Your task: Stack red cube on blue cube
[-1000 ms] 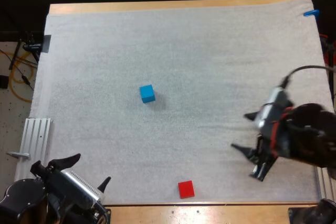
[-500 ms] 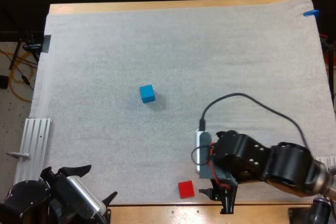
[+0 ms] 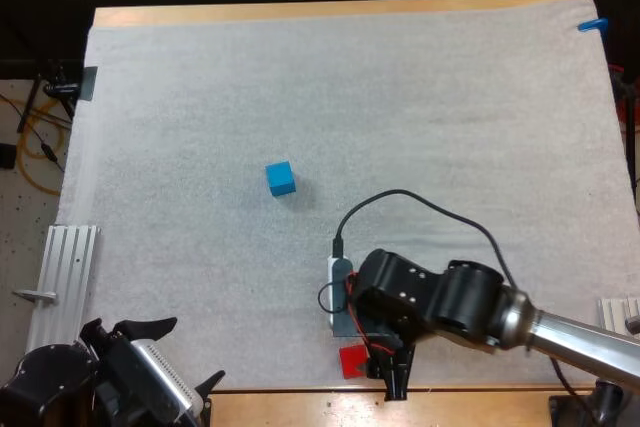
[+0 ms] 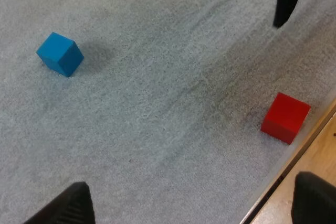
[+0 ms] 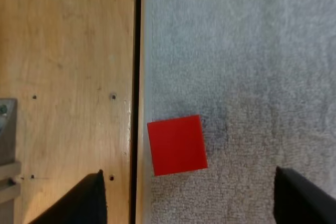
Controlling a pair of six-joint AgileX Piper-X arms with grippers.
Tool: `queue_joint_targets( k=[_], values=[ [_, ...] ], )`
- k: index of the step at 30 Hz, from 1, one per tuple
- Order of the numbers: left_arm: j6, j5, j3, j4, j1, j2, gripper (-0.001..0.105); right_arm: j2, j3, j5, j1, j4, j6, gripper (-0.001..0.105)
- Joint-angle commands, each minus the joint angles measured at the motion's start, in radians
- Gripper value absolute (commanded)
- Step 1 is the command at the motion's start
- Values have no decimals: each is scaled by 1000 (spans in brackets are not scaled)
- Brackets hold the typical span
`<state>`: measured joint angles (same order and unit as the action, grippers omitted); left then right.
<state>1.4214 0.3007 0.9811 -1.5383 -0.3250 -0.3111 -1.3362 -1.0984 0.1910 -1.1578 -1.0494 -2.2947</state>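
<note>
The red cube (image 3: 349, 361) lies at the mat's front edge, partly covered by my right gripper (image 3: 378, 369), which hovers right above it. From the right wrist the red cube (image 5: 177, 145) sits between the two spread fingers of my right gripper (image 5: 187, 174), untouched, so that gripper is open. The blue cube (image 3: 281, 178) stands alone mid-mat, well behind and a little to the left of the red one. My left gripper (image 3: 185, 355) is open at the front left corner, holding nothing. Its wrist view takes in the blue cube (image 4: 60, 53), the red cube (image 4: 285, 117) and my left gripper (image 4: 194, 203).
The bare wooden table edge (image 5: 68, 77) runs right beside the red cube. A ribbed metal rail (image 3: 65, 267) lies off the mat at the left. The white mat (image 3: 400, 107) stretches wide beyond the blue cube.
My right arm has swung from the right side leftward along the front edge and now sits over the red cube. The left gripper has barely shifted. Both cubes stayed put.
</note>
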Motion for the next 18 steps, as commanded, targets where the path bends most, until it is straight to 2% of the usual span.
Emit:
queue_joint_targets(
  k=[1, 10, 18],
  values=[
    [-9, 10, 6, -6, -3, -2, 74, -8, 3, 16, -5, 15, -15, 64],
    [-9, 10, 6, -6, -3, -2, 74, -42, 131, -75, -78, 126, -44, 64],
    [-9, 10, 6, -6, -3, -2, 74, -93, 139, -74, -91, 202, -66, 64]
  ],
)
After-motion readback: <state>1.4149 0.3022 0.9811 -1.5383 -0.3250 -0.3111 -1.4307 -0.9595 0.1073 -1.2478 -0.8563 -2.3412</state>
